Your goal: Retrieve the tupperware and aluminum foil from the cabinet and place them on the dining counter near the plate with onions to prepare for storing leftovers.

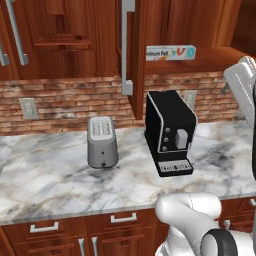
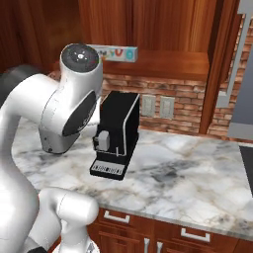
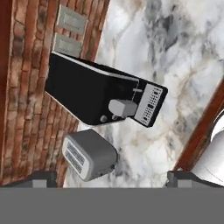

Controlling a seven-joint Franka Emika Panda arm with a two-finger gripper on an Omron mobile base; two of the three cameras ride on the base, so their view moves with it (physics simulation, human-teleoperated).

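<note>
The long slim white carton of aluminum foil [image 1: 170,53] lies on its side on the shelf of the reddish-brown wooden wall cabinet [image 1: 200,62], printed face outward with orange and teal marks toward one end. It rests about midway back on the shelf, directly above the black box-shaped coffee machine [image 1: 170,131]. In the right base view the same carton [image 2: 117,53] shows just past the arm's round dark joint, again above the coffee machine [image 2: 115,133]. The cabinet door [image 1: 136,50] stands swung out, edge-on to the left base view, with its long vertical grey bar handle [image 1: 127,46] hanging just left of the carton and reaching down toward the coffee machine's top.

The coffee machine stands on the white-and-grey marble worktop [image 1: 45,175], against the red brick backsplash [image 1: 65,100]. To its left, a little apart, stands the grey two-slot metal toaster [image 1: 102,142]. Grey wall outlets [image 2: 158,106] sit in the brick just right of the coffee machine.

In the hand view the gripper [image 3: 111,179] looks down on the coffee machine [image 3: 92,94] and toaster [image 3: 89,155]; its two dark fingertips [image 3: 41,178] sit far apart at the bottom corners, spread wide with nothing between them.
</note>
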